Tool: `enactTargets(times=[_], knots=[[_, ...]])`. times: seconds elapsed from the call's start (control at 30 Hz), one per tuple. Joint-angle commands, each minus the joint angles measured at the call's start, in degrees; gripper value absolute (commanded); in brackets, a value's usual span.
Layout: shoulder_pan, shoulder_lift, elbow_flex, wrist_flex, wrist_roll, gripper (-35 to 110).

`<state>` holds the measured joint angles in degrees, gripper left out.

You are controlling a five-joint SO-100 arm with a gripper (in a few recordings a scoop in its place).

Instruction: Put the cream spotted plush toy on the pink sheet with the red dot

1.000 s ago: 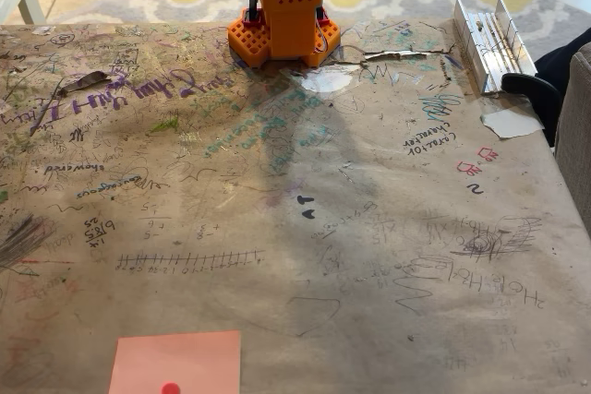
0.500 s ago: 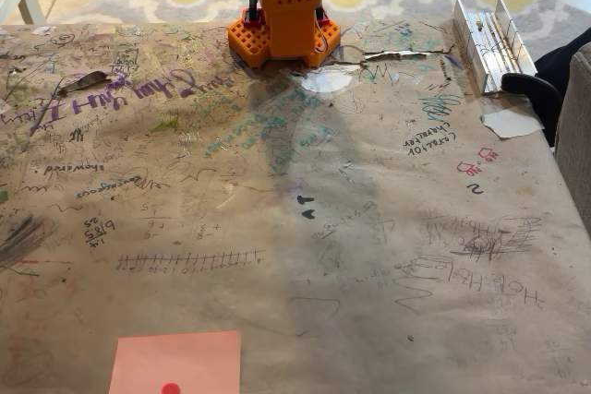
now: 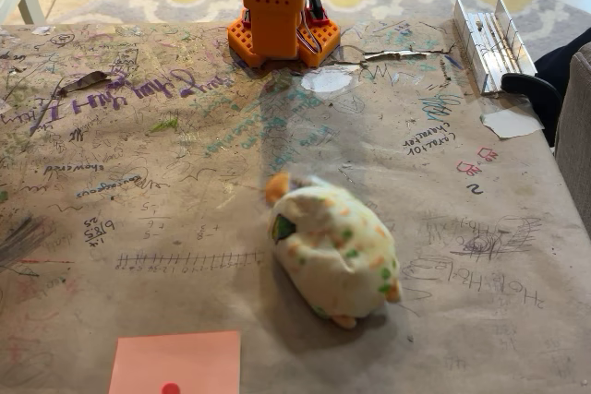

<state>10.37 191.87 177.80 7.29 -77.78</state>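
Fixed view: cream spotted plush toy (image 3: pixel 333 251) on scribbled paper, apart from pink sheet (image 3: pixel 175 362).

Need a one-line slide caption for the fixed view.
Cream spotted oval plush toy lies on the scribbled brown paper table, apart from the salmon-pink square sheet with a red dot, before the orange arm base.

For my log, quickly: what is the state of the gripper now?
Gripper: cannot be told. The cream spotted plush toy lies free on the table, nothing holding it.
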Motion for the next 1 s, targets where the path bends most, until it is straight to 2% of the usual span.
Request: enactTargets(times=[0.0,0.37,0.43,0.5,0.63,0.7,0.8,0.97], knots=[[1.8,1.3,-0.1,2.9,-0.9,20],[-0.7,1.3,-0.1,1.1,0.8,21],[-2.4,-2.5,-5.4,6.6,2.4,27],[-4.4,-15.4,-18.5,18.4,3.7,29],[-14.3,-58.9,-59.2,58.4,4.3,37],[-17.9,-77.8,-77.2,70.4,8.7,38],[-19.2,-96.6,-92.2,70.0,12.0,38],[-19.2,-114.9,-106.7,67.1,10.7,40]])
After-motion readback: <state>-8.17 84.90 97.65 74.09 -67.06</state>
